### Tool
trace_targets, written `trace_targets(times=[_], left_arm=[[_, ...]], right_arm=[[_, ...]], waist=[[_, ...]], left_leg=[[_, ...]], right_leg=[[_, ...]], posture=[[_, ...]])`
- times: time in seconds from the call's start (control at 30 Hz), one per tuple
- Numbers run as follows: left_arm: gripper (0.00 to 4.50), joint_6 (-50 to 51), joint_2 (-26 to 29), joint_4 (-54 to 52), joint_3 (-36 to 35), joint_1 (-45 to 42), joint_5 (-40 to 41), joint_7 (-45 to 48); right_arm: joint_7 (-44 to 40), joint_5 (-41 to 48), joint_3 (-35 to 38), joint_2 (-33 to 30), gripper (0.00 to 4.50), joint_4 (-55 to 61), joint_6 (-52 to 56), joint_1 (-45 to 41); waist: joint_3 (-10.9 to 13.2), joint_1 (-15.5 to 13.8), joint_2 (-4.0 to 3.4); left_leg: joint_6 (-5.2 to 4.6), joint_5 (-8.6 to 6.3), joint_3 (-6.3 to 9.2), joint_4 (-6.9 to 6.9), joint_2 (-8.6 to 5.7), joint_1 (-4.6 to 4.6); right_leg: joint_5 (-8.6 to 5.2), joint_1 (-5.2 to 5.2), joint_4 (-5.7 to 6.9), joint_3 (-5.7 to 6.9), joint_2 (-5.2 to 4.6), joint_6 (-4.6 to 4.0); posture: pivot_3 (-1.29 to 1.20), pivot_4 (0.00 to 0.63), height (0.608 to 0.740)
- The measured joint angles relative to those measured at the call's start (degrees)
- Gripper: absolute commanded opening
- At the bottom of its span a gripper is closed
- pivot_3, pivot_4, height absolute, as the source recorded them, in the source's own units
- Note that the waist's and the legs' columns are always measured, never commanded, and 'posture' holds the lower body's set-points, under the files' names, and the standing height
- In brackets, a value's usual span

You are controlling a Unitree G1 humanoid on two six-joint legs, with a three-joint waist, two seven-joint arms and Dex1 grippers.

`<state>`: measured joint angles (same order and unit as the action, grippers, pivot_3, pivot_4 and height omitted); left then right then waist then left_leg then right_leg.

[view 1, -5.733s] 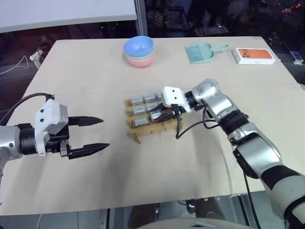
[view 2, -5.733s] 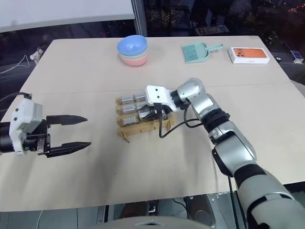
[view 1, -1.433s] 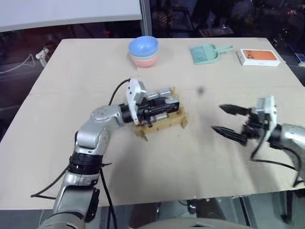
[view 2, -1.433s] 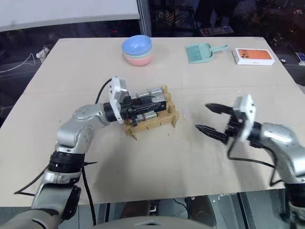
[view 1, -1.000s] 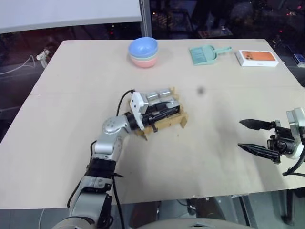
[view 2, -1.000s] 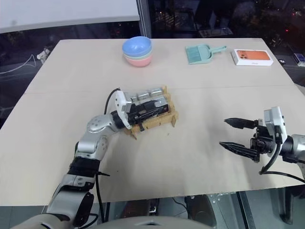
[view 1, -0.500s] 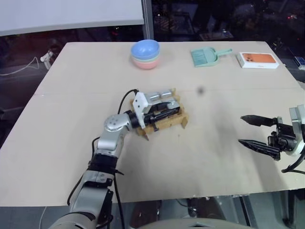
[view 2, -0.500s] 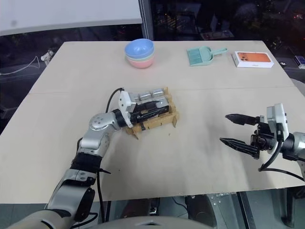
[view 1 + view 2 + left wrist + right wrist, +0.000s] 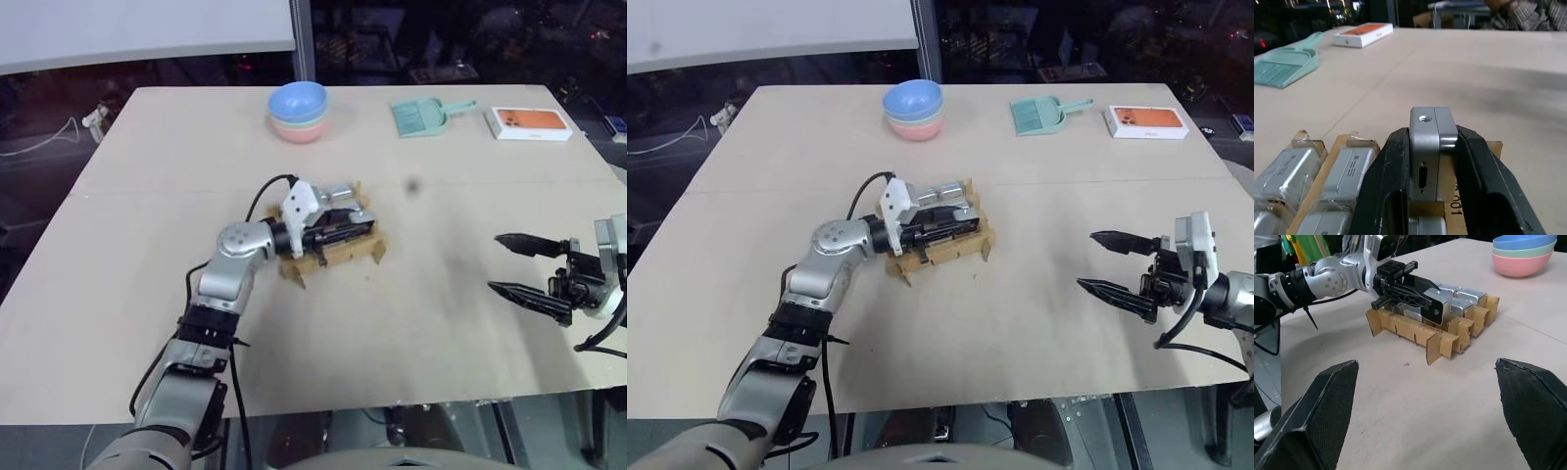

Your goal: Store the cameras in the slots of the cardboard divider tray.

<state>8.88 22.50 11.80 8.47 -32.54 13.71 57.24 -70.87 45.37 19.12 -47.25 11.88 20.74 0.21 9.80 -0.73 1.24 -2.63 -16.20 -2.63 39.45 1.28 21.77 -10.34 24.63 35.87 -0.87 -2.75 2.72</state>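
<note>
Camera (image 9: 1431, 147) clamped in left gripper (image 9: 1432, 161) above tray (image 9: 1442, 343).

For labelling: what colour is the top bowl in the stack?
Light blue; the top bowl sits on a green and a pink one, clearest in the left eye view.

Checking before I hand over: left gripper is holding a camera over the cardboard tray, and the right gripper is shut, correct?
Not quite. The right gripper is open and holds nothing, as the right eye view shows. The rest stands: the left gripper is clamped on a camera over the cardboard divider tray.
</note>
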Motion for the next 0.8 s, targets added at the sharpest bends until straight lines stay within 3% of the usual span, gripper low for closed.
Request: trace_targets(times=[0.37,0.4,0.47,0.6,0.8], left_arm=[[0.72,7.0,2.1,-4.0,1.5,-0.4,-1.0,-0.8],[1.73,7.2,2.2,-4.1,1.6,-0.3,-1.0,-0.7],[2.46,8.0,3.3,-4.6,2.6,0.5,-1.6,-0.1],[4.47,8.5,3.1,-5.5,2.8,0.8,-1.9,-0.6],[4.47,8.2,2.7,-5.6,2.8,0.9,-2.4,-2.3]], right_arm=[[0.0,-0.2,0.0,0.4,4.46,0.0,-1.1,-0.1],[0.0,-0.3,0.0,0.4,4.5,0.0,-1.1,-0.2],[0.0,-0.5,0.1,0.4,4.5,0.0,-1.2,-0.5],[-0.1,-0.9,0.1,0.5,4.5,-0.4,-1.5,-0.7],[-0.1,-1.3,0.1,0.6,4.5,-0.7,-1.6,-0.7]], waist=[[0.0,0.1,0.03],[0.0,0.1,0.04],[0.0,0.1,0.0],[0.0,0.0,0.01],[0.0,0.1,0.01]], left_leg=[[-0.02,-0.01,0.05,-0.04,0.01,0.0],[-0.02,-0.01,0.05,-0.04,0.01,0.0],[-0.02,-0.01,0.04,-0.07,0.01,-0.01],[-0.02,-0.01,0.04,-0.07,0.01,-0.01],[-0.02,-0.01,0.04,-0.07,0.01,-0.02]], right_leg=[[-0.01,0.01,-0.02,-0.01,0.0,0.0],[-0.01,0.01,-0.02,-0.01,0.0,-0.01],[-0.05,0.03,-0.02,-0.06,0.0,-0.07],[-0.05,0.02,-0.02,-0.03,0.0,-0.07],[-0.06,0.02,-0.02,-0.04,0.0,-0.07]], posture=[[0.0,0.15,0.74],[0.0,0.15,0.74],[0.0,0.15,0.74],[0.0,0.15,0.74],[0.0,0.15,0.74]])
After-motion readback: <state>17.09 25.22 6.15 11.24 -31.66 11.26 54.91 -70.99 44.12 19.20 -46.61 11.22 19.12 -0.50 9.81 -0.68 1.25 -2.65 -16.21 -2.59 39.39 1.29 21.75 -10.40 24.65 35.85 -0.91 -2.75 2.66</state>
